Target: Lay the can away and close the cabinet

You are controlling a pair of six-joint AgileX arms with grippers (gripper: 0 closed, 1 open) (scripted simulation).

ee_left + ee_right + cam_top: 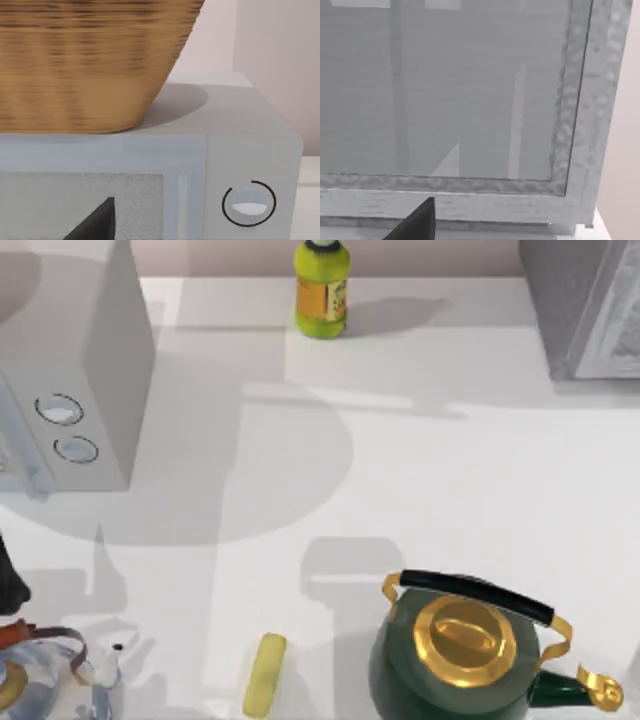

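Observation:
The can is out of view. The cabinet (pixel 575 305) stands at the table's far right corner, with grey speckled sides and a white framed panel (pixel 618 325) at the picture's edge. In the right wrist view the cabinet (pixel 570 125) is close ahead as a flat grey recessed face inside a speckled frame. I cannot tell from it whether the door is open. A dark part of my right gripper (pixel 415 224) juts in low in that view. A dark part of my left gripper (pixel 95 225) faces the front of the pale grey box.
A pale grey box with two round dials (pixel 90 390) stands at the far left, carrying a woven basket (pixel 85 65). A yellow-green bottle (pixel 321 290) is at the back middle. A green kettle with a gold lid (pixel 465 650), a pale yellow bar (pixel 265 673) and a glass teapot (pixel 45 680) line the near edge.

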